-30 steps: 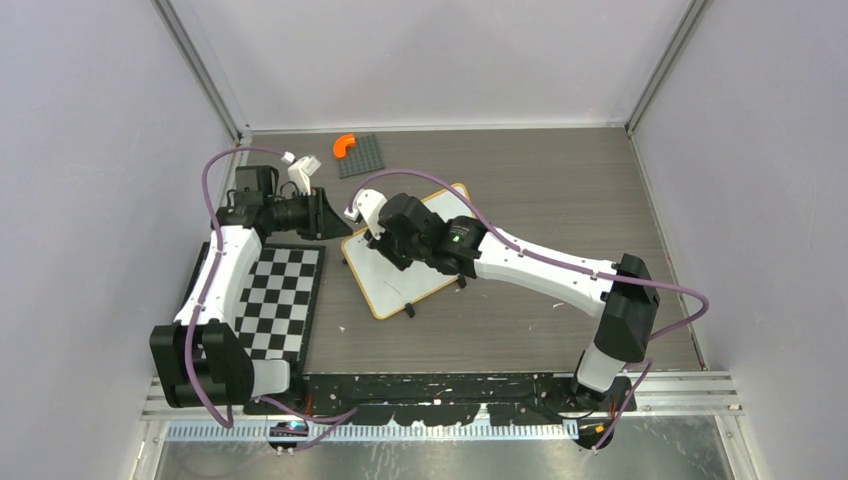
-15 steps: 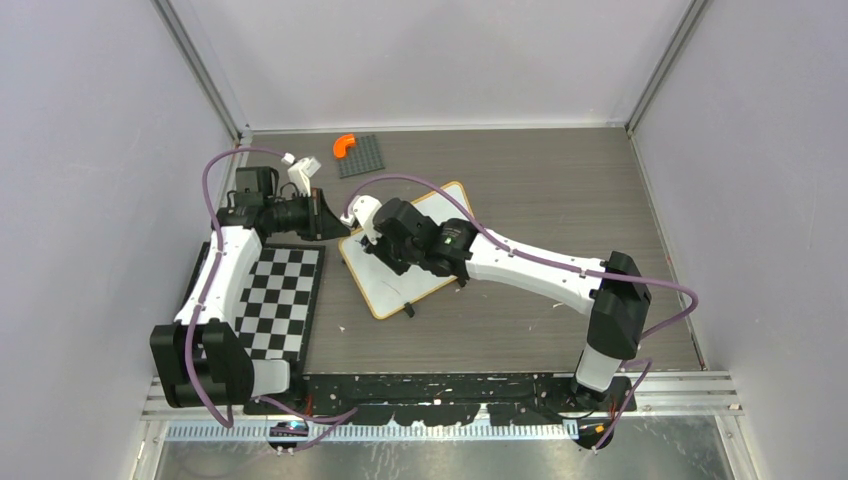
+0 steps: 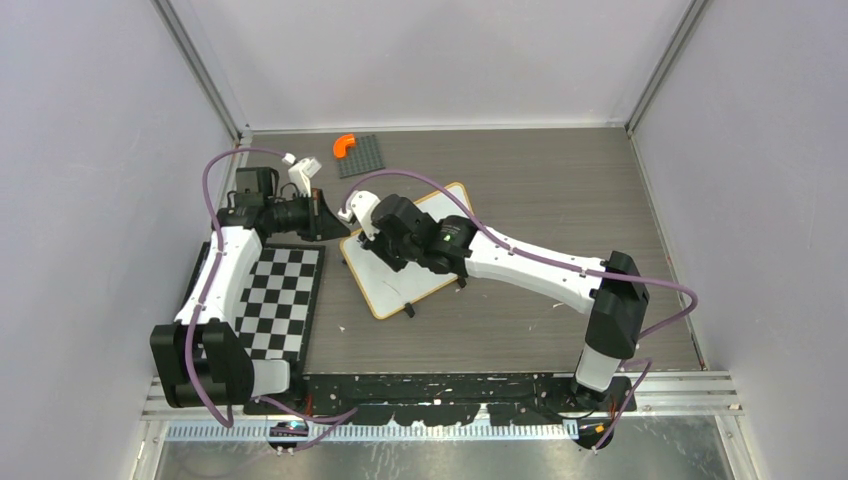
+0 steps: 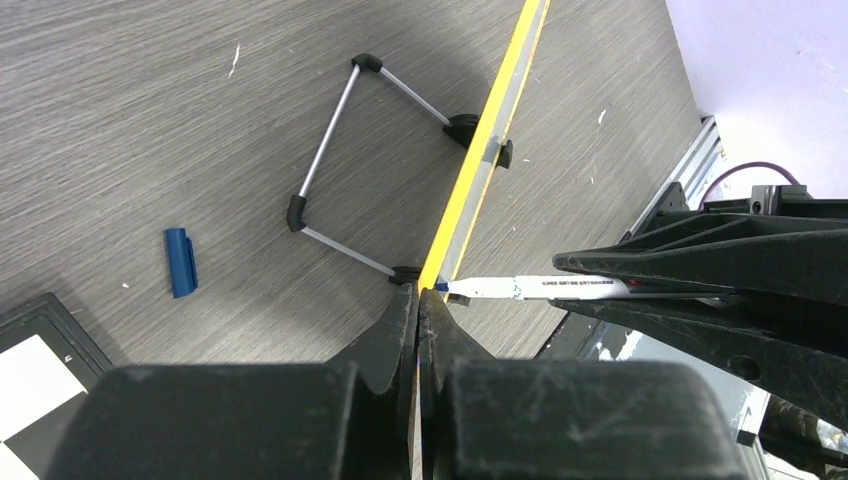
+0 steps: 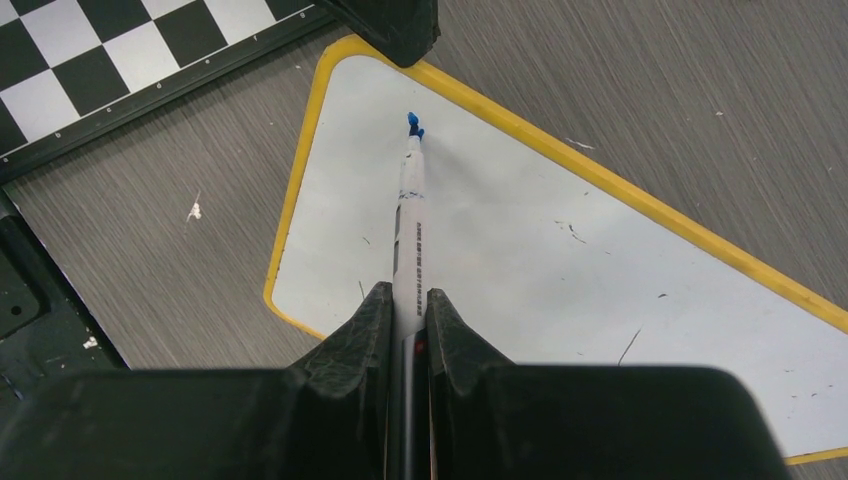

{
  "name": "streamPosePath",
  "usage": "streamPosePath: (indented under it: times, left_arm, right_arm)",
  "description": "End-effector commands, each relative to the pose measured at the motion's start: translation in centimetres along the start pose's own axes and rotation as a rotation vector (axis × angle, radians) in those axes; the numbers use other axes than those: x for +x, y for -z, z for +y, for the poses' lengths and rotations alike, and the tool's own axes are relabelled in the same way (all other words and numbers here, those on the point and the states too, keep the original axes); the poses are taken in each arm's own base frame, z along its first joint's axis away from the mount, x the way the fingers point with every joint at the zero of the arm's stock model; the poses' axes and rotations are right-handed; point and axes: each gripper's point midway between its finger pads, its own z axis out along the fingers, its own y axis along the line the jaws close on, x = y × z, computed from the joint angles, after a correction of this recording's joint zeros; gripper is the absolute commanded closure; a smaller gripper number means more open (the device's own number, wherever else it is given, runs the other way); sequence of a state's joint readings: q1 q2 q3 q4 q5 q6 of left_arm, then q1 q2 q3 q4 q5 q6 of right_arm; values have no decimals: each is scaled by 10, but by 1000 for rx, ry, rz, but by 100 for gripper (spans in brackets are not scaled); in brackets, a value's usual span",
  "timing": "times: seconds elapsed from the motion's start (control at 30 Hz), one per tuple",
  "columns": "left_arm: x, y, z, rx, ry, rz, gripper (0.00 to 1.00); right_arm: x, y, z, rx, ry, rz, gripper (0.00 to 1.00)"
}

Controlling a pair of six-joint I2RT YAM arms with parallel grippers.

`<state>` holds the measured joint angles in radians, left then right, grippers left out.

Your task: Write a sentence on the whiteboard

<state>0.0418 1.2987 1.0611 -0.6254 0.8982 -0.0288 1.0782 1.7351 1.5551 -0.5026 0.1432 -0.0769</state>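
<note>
Clamping tight on a white marker [image 5: 408, 220] with the fingers [image 5: 365, 320] of the right gripper [image 5: 407, 295], the barrel running straight up the middle of the right wrist view. Pointing its blue tip [image 5: 413, 124] at the upper-left corner of the whiteboard [image 5: 560, 230], at or just above the white face; cannot tell whether touching.

Pressing the fingers of the left gripper [image 4: 417, 305] together on the yellow rim at that same corner, the strip running edge-on into the seam between them in the left wrist view. Showing a thin wire stand [image 4: 330, 170] with black feet just beside the strip, toward the upper middle of that frame.

Lying slantwise across the middle of the top view, the board, its face carrying only a few small dark flecks. Resting on a grey wood-grain table [image 3: 560, 190], scuffed with pale specks. Sitting apart in the lower left of the left wrist view, a small blue cap [image 4: 180, 262], near the corner of a black-and-white checkerboard mat [image 3: 280, 295]. Lying at the far edge, upper middle of the top view, a dark grey studded plate [image 3: 368, 157] with an orange curved piece [image 3: 343, 145] at its left end.

Closing in the table on three sides, plain pale walls [image 3: 430, 60] with metal posts [image 3: 205, 70] in the corners.
</note>
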Motion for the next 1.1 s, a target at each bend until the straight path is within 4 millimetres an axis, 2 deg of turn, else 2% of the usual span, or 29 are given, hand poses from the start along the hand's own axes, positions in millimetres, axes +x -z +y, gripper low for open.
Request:
streamPosePath:
  times: [0.0, 0.4, 0.47, 0.57, 0.67, 0.87, 1.07]
  left_arm:
    - [-2, 1, -4, 30, -33, -13, 100]
    - [1, 1, -6, 41, -23, -2, 99]
    - [-1, 1, -6, 34, -26, -3, 96]
    - [-3, 2, -4, 16, -22, 0, 83]
    - [-1, 3, -2, 8, -47, 11, 76]
    - [7, 3, 2, -5, -44, 35, 73]
    - [-13, 12, -10, -9, -76, -34, 73]
  right_arm:
    - [-20, 0, 1, 6, -2, -48, 100]
    - [-17, 0, 12, -18, 23, -38, 100]
    - [-17, 0, 12, -18, 24, -39, 100]
    - [-19, 2, 10, -5, 24, -44, 100]
    - [-23, 5, 5, 15, 24, -57, 100]
    - [-26, 9, 2, 26, 22, -67, 100]
    - [-24, 12, 3, 22, 23, -66, 100]
